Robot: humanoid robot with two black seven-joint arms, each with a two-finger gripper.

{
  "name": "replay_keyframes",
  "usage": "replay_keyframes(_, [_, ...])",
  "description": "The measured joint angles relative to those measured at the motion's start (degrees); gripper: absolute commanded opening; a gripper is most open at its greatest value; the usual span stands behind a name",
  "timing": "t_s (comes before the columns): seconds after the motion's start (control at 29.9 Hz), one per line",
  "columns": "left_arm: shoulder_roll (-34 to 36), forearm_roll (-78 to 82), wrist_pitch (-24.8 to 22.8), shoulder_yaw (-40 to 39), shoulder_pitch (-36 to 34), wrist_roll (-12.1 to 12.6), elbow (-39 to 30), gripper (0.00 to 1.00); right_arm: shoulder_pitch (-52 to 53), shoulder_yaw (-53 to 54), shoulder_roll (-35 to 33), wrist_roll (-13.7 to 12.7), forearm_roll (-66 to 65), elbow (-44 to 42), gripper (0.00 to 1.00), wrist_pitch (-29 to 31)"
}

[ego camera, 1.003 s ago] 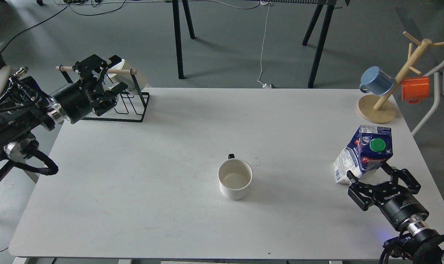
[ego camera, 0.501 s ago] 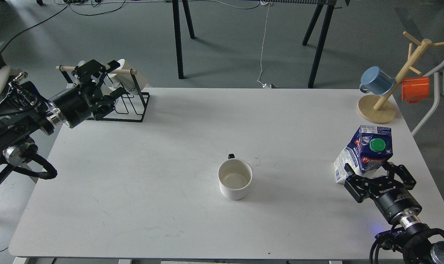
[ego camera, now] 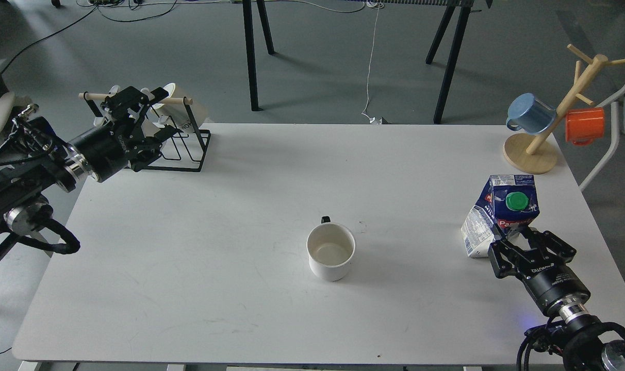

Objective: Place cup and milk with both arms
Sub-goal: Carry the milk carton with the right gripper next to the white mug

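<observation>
The white cup (ego camera: 331, 252) stands upright at the middle of the white table (ego camera: 240, 206), its small dark handle turned to the far side. The dented blue and white milk carton (ego camera: 503, 211) with a green cap stands near the right edge, leaning slightly. My right gripper (ego camera: 519, 241) is closed around the carton's lower part from the near side. My left gripper (ego camera: 160, 111) is open and empty at the far left, right at the black wire rack (ego camera: 186, 149), far from the cup.
The wire rack at the far left corner holds cream mugs (ego camera: 181, 111) under a wooden bar. A wooden mug tree (ego camera: 537, 144) at the far right corner carries a blue mug (ego camera: 530, 113) and an orange mug (ego camera: 584, 125). Table legs stand on the floor beyond.
My right gripper closed its fingers on the milk carton, and the carton shifted left and slightly away. My left gripper barely moved beside the rack.
</observation>
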Motion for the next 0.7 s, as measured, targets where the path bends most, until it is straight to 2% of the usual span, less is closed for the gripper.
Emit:
replay_keyframes(0.27, [-0.09, 0.0, 0.0, 0.09, 0.08, 0.0, 0.0, 0.9, 0.33, -0.49, 3.17, 0.08, -3.09, 6.89, 0.21, -0.02])
replay_keyframes(0.7, [0.0, 1.02, 0.0, 0.09, 0.21, 0.0, 0.08, 0.9, 0.04, -5.09, 8.76, 0.02, -10.94, 9.05, 0.24, -0.02])
